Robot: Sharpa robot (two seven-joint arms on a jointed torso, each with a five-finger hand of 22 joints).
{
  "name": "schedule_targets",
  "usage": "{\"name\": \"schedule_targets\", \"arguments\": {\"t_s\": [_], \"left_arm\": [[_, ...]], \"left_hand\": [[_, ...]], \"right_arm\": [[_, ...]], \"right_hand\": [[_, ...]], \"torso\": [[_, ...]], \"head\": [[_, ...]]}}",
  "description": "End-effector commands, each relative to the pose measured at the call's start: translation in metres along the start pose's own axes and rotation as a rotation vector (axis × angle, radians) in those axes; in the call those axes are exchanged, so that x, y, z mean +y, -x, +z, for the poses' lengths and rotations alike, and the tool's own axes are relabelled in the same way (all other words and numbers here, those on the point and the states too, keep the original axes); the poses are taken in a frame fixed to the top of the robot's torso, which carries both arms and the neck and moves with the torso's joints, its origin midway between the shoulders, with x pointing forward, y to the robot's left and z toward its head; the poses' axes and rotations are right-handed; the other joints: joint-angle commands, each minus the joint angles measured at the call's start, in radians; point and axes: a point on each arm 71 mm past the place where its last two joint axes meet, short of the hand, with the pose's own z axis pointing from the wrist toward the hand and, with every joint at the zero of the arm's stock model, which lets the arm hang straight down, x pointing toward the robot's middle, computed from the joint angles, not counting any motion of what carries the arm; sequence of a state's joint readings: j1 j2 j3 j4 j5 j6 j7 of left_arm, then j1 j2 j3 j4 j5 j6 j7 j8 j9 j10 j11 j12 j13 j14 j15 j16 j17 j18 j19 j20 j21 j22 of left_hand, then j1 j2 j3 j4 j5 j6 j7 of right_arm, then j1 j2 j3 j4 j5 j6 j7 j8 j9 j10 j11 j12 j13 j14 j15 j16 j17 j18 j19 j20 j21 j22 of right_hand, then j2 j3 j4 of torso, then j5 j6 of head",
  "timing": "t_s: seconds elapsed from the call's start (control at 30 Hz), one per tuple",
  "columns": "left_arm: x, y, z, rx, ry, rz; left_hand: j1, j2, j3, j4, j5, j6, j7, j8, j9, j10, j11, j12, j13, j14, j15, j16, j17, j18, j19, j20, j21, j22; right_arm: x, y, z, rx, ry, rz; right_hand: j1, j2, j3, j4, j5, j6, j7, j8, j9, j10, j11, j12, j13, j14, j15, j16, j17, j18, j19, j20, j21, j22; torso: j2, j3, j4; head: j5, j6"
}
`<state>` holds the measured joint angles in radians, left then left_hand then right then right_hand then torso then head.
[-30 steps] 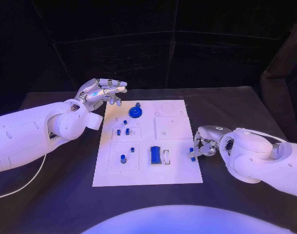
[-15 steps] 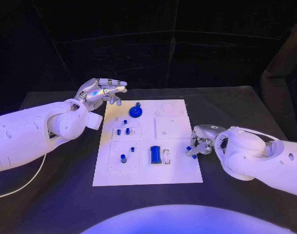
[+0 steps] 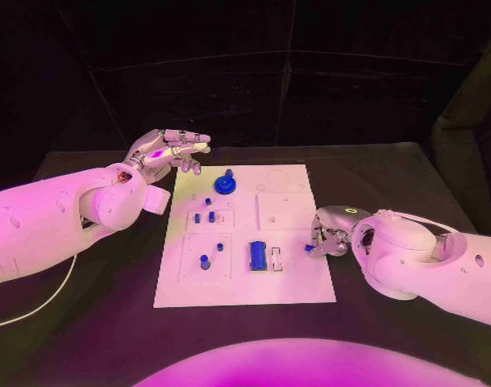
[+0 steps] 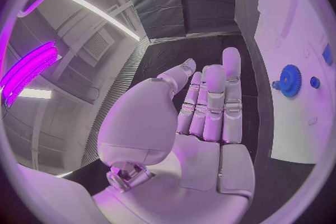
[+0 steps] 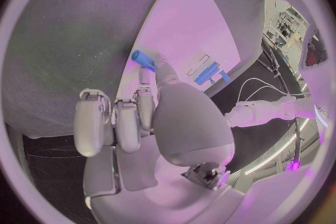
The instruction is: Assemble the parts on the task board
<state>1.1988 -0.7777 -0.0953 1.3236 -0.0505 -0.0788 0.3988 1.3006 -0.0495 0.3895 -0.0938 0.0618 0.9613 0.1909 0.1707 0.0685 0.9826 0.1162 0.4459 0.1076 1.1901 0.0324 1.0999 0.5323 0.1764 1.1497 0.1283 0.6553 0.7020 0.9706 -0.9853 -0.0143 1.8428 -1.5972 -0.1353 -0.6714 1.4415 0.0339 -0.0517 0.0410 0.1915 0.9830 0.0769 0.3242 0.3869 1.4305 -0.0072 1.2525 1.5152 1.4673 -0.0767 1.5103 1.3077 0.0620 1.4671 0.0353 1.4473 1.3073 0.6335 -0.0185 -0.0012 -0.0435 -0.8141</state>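
While the right hand sits at the right edge of the task board, near-middle of the table, its fingers are clamped on a small blue peg at their tips. On the board's near half: a blue block upright beside a pale slot, and small blue pegs left of it. Further back, three more small pegs, then a blue gear near the far left. Left hand hovers off the board's far-left corner, fingers apart, holding nothing.
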Motion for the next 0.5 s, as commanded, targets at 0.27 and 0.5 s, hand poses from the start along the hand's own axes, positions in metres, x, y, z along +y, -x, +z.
{"name": "schedule_targets", "arguments": {"t_s": [0.27,0.5], "left_arm": [[-0.001,-0.002,0.000,0.013,-0.003,-0.009],[-0.001,-0.002,0.000,0.014,-0.002,-0.009]], "left_hand": [[-0.007,0.011,0.005,0.001,0.005,-0.008,0.001,0.005,-0.001,-0.012,-0.001,0.007,0.000,-0.007,-0.002,-0.004,-0.003,0.007,-0.004,0.002,-0.004,-0.002],[-0.006,0.012,0.006,0.000,0.005,-0.008,0.001,0.005,-0.001,-0.013,-0.001,0.007,0.000,-0.007,-0.002,-0.004,-0.003,0.007,-0.004,0.002,-0.004,-0.003]], "right_arm": [[0.006,-0.002,-0.013,0.007,0.013,0.358],[0.013,-0.003,-0.016,0.032,0.041,0.447]], "right_hand": [[-0.047,-0.021,0.173,0.004,0.104,0.020,0.003,-0.034,-0.001,0.001,0.003,0.006,-0.166,0.081,0.007,0.000,0.161,-0.010,0.004,0.005,-0.005,0.018],[-0.108,-0.063,0.213,0.021,0.158,0.029,0.001,-0.036,0.004,0.013,0.004,0.025,-0.153,0.084,0.007,0.006,0.170,-0.012,0.009,0.005,0.001,0.029]], "torso": [[0.001,-0.0006,0.0001],[0.000,-0.0005,-0.0019]], "head": [[0.003,0.003],[0.006,-0.001]]}}
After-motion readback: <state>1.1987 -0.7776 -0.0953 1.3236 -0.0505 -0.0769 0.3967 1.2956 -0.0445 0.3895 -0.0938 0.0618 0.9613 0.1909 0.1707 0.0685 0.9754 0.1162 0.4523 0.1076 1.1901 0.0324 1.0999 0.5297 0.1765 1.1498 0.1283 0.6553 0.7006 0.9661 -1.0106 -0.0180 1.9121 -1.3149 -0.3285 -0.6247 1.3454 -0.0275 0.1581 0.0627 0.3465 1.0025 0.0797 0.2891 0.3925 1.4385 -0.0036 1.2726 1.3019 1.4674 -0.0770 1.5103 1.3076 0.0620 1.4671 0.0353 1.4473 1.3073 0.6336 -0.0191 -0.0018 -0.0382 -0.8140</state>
